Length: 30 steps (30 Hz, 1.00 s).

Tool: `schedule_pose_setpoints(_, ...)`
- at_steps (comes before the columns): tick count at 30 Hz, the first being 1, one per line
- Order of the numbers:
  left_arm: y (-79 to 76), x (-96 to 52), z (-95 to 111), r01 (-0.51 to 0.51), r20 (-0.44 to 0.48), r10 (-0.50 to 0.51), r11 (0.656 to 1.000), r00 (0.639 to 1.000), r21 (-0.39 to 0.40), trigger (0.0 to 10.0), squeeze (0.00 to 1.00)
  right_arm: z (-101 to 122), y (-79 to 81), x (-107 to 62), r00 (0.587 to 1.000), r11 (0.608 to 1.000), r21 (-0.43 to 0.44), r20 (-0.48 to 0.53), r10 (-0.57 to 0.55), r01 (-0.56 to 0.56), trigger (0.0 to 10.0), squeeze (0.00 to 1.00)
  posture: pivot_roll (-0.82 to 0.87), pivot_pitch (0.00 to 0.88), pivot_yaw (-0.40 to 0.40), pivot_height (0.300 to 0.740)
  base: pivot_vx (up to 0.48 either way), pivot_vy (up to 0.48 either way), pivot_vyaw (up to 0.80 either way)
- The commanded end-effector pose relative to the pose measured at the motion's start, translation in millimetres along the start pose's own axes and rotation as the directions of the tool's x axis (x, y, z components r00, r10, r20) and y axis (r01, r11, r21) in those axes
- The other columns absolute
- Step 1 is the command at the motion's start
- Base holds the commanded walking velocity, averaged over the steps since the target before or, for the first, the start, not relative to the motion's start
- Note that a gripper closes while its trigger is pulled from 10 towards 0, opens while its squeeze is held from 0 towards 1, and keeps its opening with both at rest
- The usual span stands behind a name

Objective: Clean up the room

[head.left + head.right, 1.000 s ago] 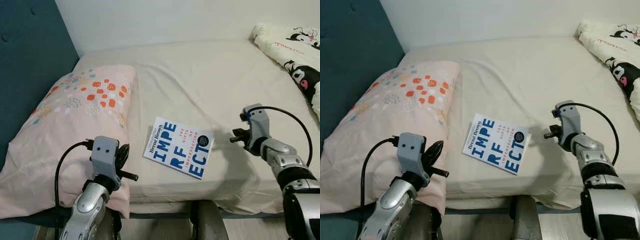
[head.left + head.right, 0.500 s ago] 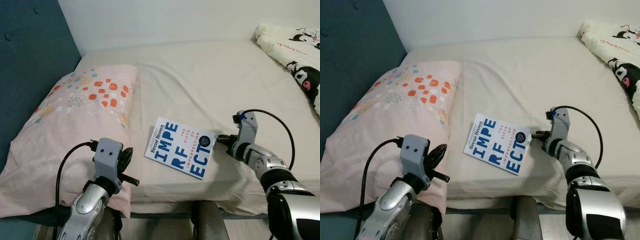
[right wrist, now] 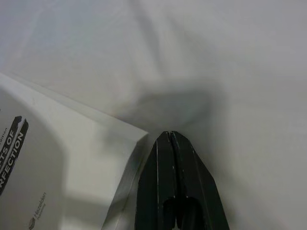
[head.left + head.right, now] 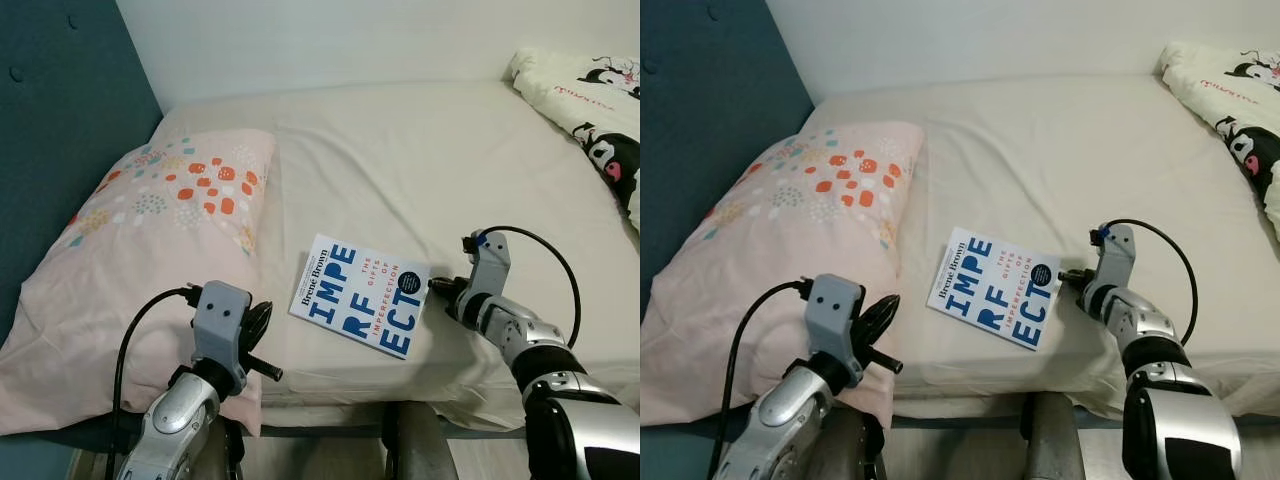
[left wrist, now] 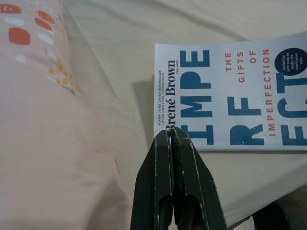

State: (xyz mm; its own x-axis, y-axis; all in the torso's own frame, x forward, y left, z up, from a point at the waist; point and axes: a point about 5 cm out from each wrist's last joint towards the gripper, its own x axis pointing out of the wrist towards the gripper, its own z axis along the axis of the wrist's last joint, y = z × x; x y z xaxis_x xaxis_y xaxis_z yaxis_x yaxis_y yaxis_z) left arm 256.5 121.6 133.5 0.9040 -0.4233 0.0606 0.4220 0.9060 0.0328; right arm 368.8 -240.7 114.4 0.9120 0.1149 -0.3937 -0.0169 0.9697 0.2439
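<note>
Grippers both pinched shut w/ nothing held: left gripper (image 4: 262, 322) waits low by the pillow (image 4: 150, 250), right gripper (image 4: 441, 286) tip sits at the book (image 4: 360, 294) corner, prob. to nudge it, book lying flat near the bed (image 4: 450, 160) front edge.

**Paperback on the bed**

A white paperback book (image 4: 361, 294) with large blue letters and small red title text lay flat, cover up, on the cream bed sheet (image 4: 450, 170). It sat askew near the mattress's front edge, just beside the floral pink pillow (image 4: 140, 260).
</note>
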Motion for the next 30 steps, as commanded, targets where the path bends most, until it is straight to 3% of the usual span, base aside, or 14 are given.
schedule_pose_setpoints(1, 1.0, -4.3, -3.0, 0.007, -0.026, -0.007, 1.000, 1.000, 0.013, 10.0, 0.00, -17.9, -1.1, -0.3, 0.998, 0.999, 0.034, -0.061, -0.013, 0.015, 10.0, 0.00, 0.01, 0.274, 0.020, 0.560, 0.000, 0.000, 0.00)
schedule_pose_setpoints(8, 8.0, -3.3, -1.6, -0.027, -0.029, 0.029, 0.999, 0.999, 0.040, 10.0, 0.00, -19.9, 22.8, 8.8, 0.994, 0.998, 0.045, -0.094, 0.050, -0.046, 10.0, 0.00, 0.03, 0.294, 0.026, 0.560, 0.000, 0.000, 0.00)
schedule_pose_setpoints(14, 10.7, -3.1, 0.2, -0.037, -0.025, 0.038, 0.998, 0.999, 0.048, 10.0, 0.00, -17.3, 39.0, 13.3, 0.987, 0.994, -0.005, -0.111, 0.112, -0.113, 10.0, 0.00, 0.03, 0.301, 0.026, 0.560, 0.000, 0.000, 0.00)
schedule_pose_setpoints(15, 10.5, -2.5, 1.5, -0.038, -0.022, 0.039, 0.998, 0.999, 0.049, 10.0, 0.00, -17.2, 53.3, 16.0, 0.973, 0.977, -0.078, -0.135, 0.185, -0.196, 10.0, 0.00, 0.04, 0.303, 0.025, 0.560, 0.000, 0.000, 0.00)
schedule_pose_setpoints(22, 9.5, -0.9, 2.9, -0.037, -0.017, 0.038, 0.998, 0.999, 0.049, 10.0, 0.00, -16.2, 78.9, 19.2, 0.934, 0.915, -0.210, -0.179, 0.310, -0.344, 10.0, 0.00, 0.04, 0.306, 0.027, 0.560, 0.000, 0.000, 0.00)
schedule_pose_setpoints(30, 9.2, 0.2, 2.3, -0.036, -0.020, 0.037, 0.998, 0.999, 0.052, 10.0, 0.00, 1.7, 81.3, 22.2, 0.964, 0.928, -0.263, -0.097, 0.249, -0.266, 10.0, 0.00, 0.05, 0.313, 0.035, 0.560, 0.000, 0.000, 0.00)
